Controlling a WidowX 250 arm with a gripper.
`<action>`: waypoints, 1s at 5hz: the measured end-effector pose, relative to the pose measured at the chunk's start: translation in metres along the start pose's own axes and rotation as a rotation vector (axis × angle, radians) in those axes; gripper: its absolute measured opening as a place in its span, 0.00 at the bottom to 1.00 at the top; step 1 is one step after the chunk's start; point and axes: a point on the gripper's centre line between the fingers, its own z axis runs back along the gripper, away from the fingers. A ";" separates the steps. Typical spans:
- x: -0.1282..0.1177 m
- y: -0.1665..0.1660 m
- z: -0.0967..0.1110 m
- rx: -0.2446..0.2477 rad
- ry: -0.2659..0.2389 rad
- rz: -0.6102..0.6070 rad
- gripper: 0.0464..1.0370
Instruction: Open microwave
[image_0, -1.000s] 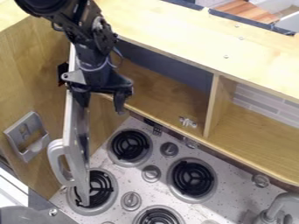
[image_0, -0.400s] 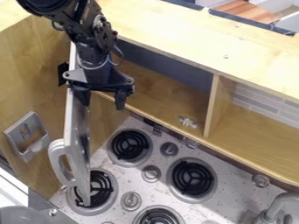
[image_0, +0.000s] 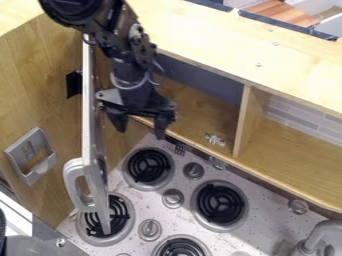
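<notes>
"While the gripper (image_0: 141, 131) hangs there, has it got hold of anything?"

"No, its fingers (image_0: 160, 131) are spread, pointing down with nothing between them. They're just right of the microwave door (image_0: 88, 100); whether the left one touches it, I can't tell."

"And the door itself?"

"Left side of the scene, swung wide, with the handle (image_0: 69, 177) on its left face. I'd call the opening all but done."

"So what could spoil it?"

"A hard sweep left, I'd say. Fingers against the inner face could force the door toward the wooden side panel (image_0: 33, 100) and strain its hinge. Pushing from the handle side could swing it back shut."

"And going lower?"

"Too low, and the fingertips might knock the far left burner (image_0: 149, 165). Drift right, and they could catch the shelf edge (image_0: 267, 177)."

"Anything else about?"

"An upright divider (image_0: 244, 120) farther right, and some small metal fittings (image_0: 214, 139) on the shelf beside it. The near left burner (image_0: 115, 215) is partly hidden by the door's near end. Knobs (image_0: 172, 198) sit right of that, and the faucet (image_0: 327, 230) is at the near right, well apart from all this."
</notes>
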 end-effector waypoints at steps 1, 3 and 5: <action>-0.004 -0.012 0.001 -0.026 0.022 -0.040 0.96; -0.001 -0.038 0.028 -0.074 -0.016 -0.117 0.96; 0.006 -0.053 0.041 -0.077 -0.096 -0.226 0.96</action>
